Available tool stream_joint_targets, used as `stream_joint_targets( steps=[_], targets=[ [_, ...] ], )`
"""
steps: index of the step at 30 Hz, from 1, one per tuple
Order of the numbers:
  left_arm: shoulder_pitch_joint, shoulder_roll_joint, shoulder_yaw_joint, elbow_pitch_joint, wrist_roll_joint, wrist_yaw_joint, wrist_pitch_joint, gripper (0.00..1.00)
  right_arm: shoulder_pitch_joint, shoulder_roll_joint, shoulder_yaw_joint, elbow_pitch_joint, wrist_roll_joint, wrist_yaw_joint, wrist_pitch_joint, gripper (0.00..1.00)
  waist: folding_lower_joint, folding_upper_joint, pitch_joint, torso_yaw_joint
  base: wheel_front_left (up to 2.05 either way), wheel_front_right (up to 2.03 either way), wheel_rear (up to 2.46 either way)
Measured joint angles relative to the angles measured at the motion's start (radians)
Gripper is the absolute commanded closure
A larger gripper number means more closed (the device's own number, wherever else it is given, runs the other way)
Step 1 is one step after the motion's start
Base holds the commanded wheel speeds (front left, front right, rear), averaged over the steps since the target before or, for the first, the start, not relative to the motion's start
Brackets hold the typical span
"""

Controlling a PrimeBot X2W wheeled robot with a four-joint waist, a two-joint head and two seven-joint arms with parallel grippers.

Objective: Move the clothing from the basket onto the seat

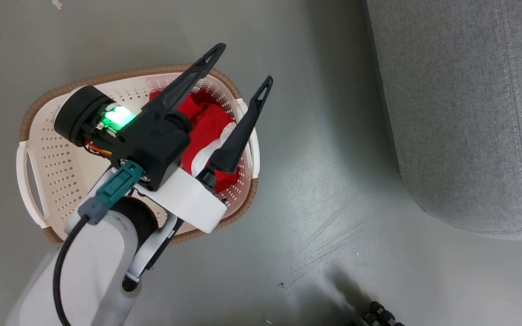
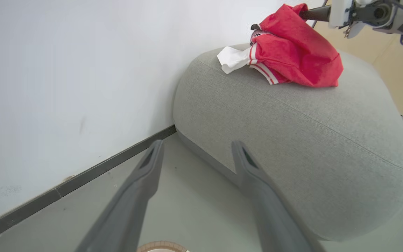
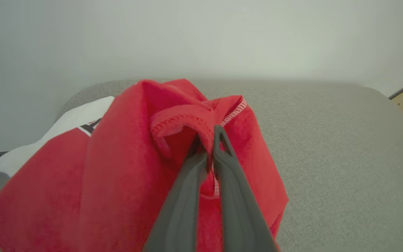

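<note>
Floor: smooth grey, scuffed.
Wall: plain white, upper left; dark skirting.
Left pincer: spread, empty.
Right pincer: clamping soft red garment on light grey fabric sofa.

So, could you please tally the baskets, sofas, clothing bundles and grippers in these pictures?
Basket: 1
Sofa: 1
Red clothing bundles: 2, the basket bundle and the sofa bundle
Grippers: 2, left gripper with fingers open, right gripper shut on the sofa bundle
Total: 6
</note>
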Motion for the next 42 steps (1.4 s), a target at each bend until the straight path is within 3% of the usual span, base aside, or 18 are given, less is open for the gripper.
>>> stream_joint_targets(
  steps=[13, 24, 42],
  targets=[
    [-0.009, 0.007, 0.043, 0.031, 0.000, 0.001, -0.043, 0.00, 0.047, 0.015, -0.010, -0.023, -0.064, 0.000, -0.063, 0.00, 0.0000, 0.0000, -0.036, -0.009, 0.00, 0.00, 0.00],
    [0.018, 0.009, 0.108, 0.055, -0.005, 0.029, -0.102, 0.00, 0.121, 0.127, 0.006, -0.091, -0.070, 0.000, -0.132, 0.00, 0.0001, 0.0000, -0.093, -0.007, 0.00, 0.00, 0.00],
    [0.134, 0.004, 0.221, 0.103, -0.041, 0.095, -0.210, 0.00, 0.209, 0.253, 0.182, -0.145, -0.077, 0.000, -0.206, 0.00, 0.0000, 0.0000, -0.216, 0.034, 0.00, 0.00, 0.00]
  ],
)
